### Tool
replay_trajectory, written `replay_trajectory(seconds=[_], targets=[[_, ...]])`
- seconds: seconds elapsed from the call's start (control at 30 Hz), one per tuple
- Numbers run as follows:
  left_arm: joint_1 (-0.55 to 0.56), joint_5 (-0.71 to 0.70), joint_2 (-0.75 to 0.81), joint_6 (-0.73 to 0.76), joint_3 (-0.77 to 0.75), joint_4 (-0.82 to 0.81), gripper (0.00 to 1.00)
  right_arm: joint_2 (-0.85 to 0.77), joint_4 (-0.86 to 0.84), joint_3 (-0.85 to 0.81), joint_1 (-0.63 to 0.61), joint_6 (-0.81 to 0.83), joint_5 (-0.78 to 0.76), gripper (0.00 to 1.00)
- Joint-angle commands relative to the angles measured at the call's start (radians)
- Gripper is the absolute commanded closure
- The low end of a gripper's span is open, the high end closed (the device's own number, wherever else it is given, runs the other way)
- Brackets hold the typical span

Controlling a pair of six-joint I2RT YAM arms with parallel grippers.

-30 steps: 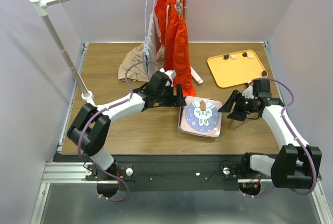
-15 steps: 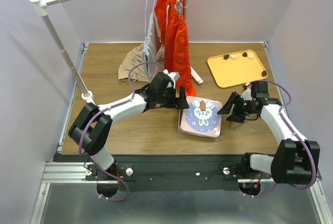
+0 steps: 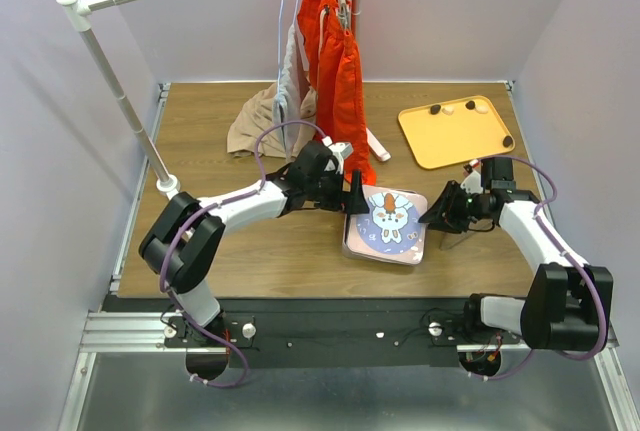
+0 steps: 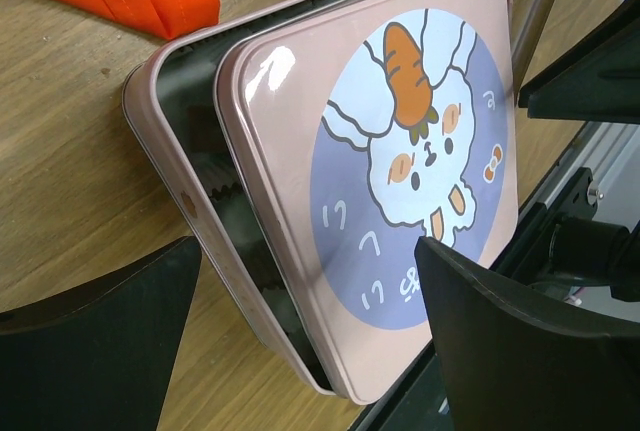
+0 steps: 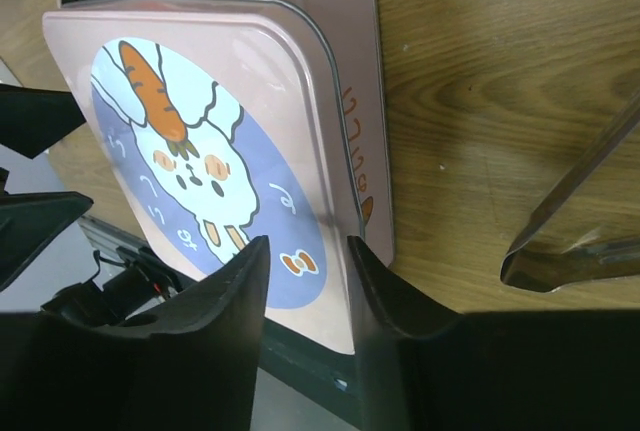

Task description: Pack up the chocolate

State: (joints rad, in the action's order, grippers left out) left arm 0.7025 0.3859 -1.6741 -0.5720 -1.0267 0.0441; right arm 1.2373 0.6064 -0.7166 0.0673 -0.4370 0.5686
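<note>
The chocolate lies on an orange tray (image 3: 455, 133) at the back right: dark pieces (image 3: 436, 109) and cream pieces (image 3: 449, 108), and one dark piece (image 3: 508, 141) at the tray's right edge. A pink tin (image 3: 350, 241) stands in the middle, and its rabbit-print lid (image 3: 388, 221) sits askew on it. In the left wrist view the lid (image 4: 400, 161) leaves a dark gap over the tin base (image 4: 165, 121). My left gripper (image 3: 353, 194) (image 4: 305, 341) is open wide at the tin's left edge. My right gripper (image 3: 440, 213) (image 5: 305, 286) is partly open, and its fingers straddle the lid's right edge (image 5: 335, 171).
Metal tongs (image 3: 456, 241) (image 5: 570, 221) lie on the wood just right of the tin. Orange garments (image 3: 338, 71) hang from a rack over the back middle. A beige cloth (image 3: 258, 121) lies at the back left. The rack's post (image 3: 165, 183) stands at the left.
My left gripper has shifted slightly at the tin's left edge. My right gripper has stayed at the tin's right edge, and its jaws have narrowed.
</note>
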Motion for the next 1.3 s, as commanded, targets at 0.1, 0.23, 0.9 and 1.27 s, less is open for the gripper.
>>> replay_trajectory(seconds=[0.1,0.23,0.9,1.27], targets=[[0.006,0.041,-0.027,0.018,-0.024,-0.032,0.02,0.021,-0.037,0.002,0.006,-0.011,0.036,0.60],[0.006,0.042,-0.033,0.020,-0.029,-0.032,0.02,0.028,-0.042,0.000,0.006,-0.011,0.037,0.60],[0.008,0.051,-0.070,0.029,-0.047,-0.030,0.03,0.088,-0.099,-0.007,0.006,-0.032,0.059,0.60],[0.008,0.033,-0.082,0.047,-0.062,-0.009,0.03,0.119,-0.135,-0.024,0.003,-0.054,0.053,0.64]])
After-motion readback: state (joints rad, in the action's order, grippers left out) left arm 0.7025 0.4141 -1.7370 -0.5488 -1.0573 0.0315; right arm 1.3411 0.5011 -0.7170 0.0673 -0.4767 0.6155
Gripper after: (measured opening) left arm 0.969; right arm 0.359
